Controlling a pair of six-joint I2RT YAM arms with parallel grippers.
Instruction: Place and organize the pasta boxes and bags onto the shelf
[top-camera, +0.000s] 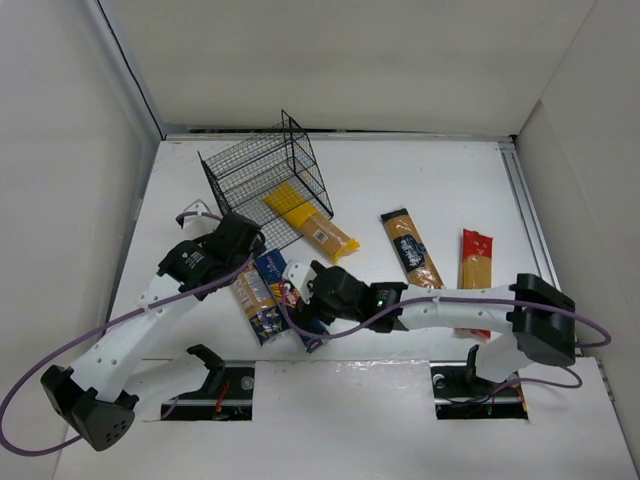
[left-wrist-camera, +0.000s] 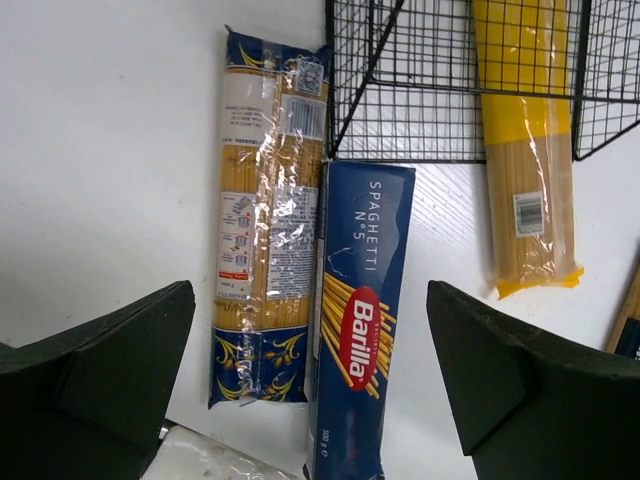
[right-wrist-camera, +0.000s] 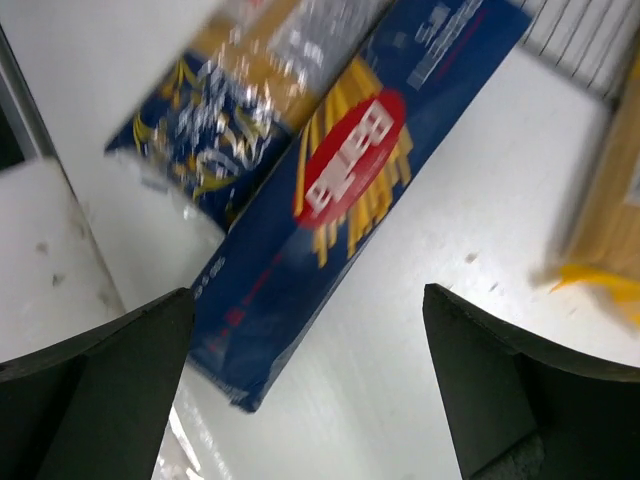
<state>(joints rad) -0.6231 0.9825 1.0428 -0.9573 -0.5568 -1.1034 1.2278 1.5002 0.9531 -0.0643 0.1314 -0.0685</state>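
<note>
The black wire shelf (top-camera: 265, 180) stands at the back left, and a yellow bag (top-camera: 310, 225) lies with one end in it. A dark-blue Barilla spaghetti box (top-camera: 292, 300) and a blue-and-clear spaghetti bag (top-camera: 255, 300) lie side by side in front of it. My left gripper (top-camera: 250, 245) is open above their far ends; its view shows the box (left-wrist-camera: 360, 320), the bag (left-wrist-camera: 265, 240), the shelf (left-wrist-camera: 450, 90) and the yellow bag (left-wrist-camera: 525, 150). My right gripper (top-camera: 303, 282) is open and empty over the box (right-wrist-camera: 340, 190). An orange-brown pack (top-camera: 412, 248) and a red-and-yellow bag (top-camera: 475, 270) lie to the right.
White walls close the table on the left, back and right. Two dark cut-outs (top-camera: 215, 390) (top-camera: 478, 392) hold the arm bases at the near edge. The right arm stretches low across the table's front, from its base towards the blue box.
</note>
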